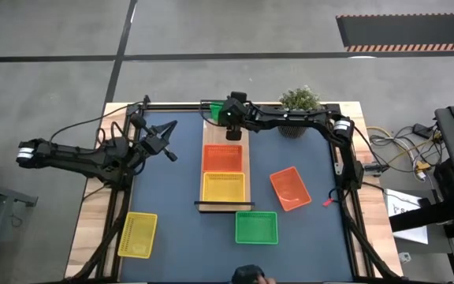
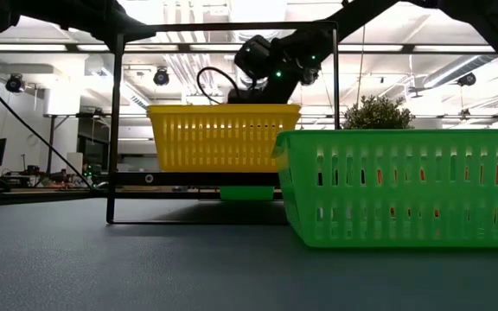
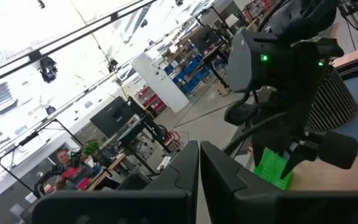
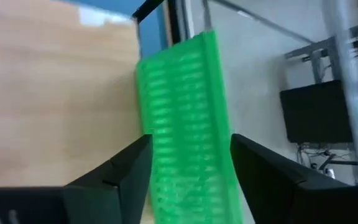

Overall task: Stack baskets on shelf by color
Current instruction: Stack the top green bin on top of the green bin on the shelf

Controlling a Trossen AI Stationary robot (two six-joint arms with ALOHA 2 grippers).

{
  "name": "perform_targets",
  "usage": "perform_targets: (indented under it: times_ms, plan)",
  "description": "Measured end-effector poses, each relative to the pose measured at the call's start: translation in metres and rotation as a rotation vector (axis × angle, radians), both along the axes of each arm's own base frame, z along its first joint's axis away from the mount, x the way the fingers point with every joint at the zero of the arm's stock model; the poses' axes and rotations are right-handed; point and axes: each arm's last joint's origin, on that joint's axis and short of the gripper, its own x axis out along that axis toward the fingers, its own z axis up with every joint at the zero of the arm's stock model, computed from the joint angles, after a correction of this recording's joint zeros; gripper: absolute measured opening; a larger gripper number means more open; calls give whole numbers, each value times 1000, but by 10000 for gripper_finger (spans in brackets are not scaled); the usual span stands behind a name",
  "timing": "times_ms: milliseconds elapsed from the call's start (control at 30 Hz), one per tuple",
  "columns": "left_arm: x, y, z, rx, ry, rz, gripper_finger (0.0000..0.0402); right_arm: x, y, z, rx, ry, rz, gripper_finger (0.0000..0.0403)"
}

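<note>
Straddling green basket (image 4: pixel 185 118) wall at shelf (image 1: pixel 224 142) far end: right gripper (image 4: pixel 188 168), jaws spread, released. Basket long axis across shelf. Left gripper (image 1: pixel 166 147) clenched, left of shelf.

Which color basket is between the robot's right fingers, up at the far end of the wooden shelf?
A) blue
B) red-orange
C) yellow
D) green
D. In the right wrist view a green basket stands on edge between the two spread fingers of the right gripper, over the light wood of the shelf.
</note>
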Motion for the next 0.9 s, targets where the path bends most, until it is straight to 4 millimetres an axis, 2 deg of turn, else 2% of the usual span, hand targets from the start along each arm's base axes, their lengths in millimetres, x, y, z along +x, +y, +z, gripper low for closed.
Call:
perform_targets:
  times_ms: [267, 633, 900]
  plan:
    - [0, 0, 0, 0, 1, 0, 0, 1, -4, 2, -29, -22, -26, 247]
    - [0, 0, 0, 0, 1, 0, 0, -4, -16, 2, -22, -28, -51, 251]
    - [0, 0, 0, 0, 1, 0, 0, -5, -16, 2, -10, -39, -55, 251]
